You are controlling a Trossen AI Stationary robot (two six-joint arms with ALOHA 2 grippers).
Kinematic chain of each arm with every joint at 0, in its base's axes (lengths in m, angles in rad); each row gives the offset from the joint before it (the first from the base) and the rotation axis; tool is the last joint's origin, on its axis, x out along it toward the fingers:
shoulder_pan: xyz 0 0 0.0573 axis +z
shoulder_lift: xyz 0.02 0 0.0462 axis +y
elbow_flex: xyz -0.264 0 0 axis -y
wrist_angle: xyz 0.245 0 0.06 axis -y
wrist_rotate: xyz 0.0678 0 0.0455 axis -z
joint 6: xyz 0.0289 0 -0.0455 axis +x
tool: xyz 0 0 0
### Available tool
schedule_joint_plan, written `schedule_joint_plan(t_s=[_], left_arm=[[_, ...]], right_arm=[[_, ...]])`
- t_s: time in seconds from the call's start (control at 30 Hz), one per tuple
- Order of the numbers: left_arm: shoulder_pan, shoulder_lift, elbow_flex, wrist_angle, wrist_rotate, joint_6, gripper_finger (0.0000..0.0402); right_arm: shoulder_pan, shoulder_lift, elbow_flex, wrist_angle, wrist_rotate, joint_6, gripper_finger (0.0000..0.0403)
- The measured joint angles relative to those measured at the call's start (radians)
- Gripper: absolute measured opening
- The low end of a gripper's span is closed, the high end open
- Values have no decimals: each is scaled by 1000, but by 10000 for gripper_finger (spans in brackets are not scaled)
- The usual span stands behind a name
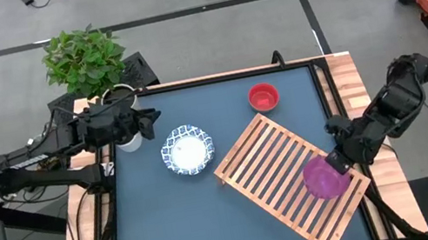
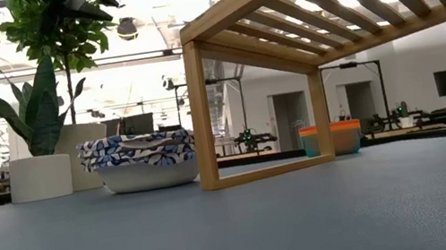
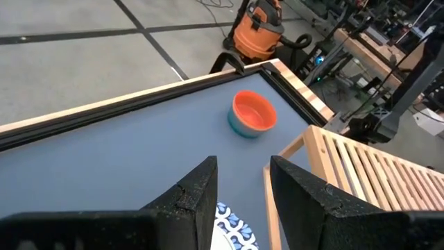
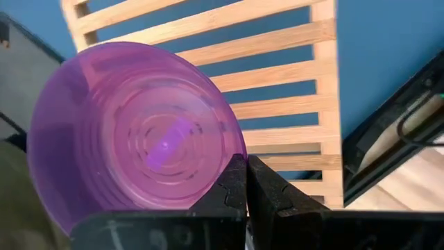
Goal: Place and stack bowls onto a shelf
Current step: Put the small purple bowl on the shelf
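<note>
My right hand (image 1: 338, 160) is clamped on the rim of the magenta bowl (image 1: 324, 176), its 2 fingers (image 4: 232, 187) pinched together over the edge in the right wrist view. From above, that bowl sits over the near right end of the shelf (image 1: 272, 171), close to the shelf's corner; I cannot tell whether it rests on the slats or hangs just above them. The shelf lies at an angle across the right half of the blue bench (image 1: 164, 235).

My left hand (image 1: 147, 118) waits at the far left of the bench, beside the white plant pot (image 1: 120, 97), with its fingers (image 3: 198, 194) spread apart and nothing between them. Just to its right on the bench is 1 white bowl with a blue patterned rim (image 1: 187, 150), standing apart from the shelf's left corner. The orange-red bowl (image 1: 263, 96) stands alone near the far edge of the bench, just beyond the shelf; its outside looks teal in the low view.
</note>
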Motion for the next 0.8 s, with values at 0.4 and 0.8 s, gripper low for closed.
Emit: schedule_joint_plan(t_s=[0.4, 0.8], left_arm=[[0, 5, 0, 11, -10, 4, 118], [0, 20, 0, 8, -3, -18, 118]], right_arm=[[7, 79, 0, 0, 12, -201, 19], [146, 78, -5, -1, 82, -100, 19]])
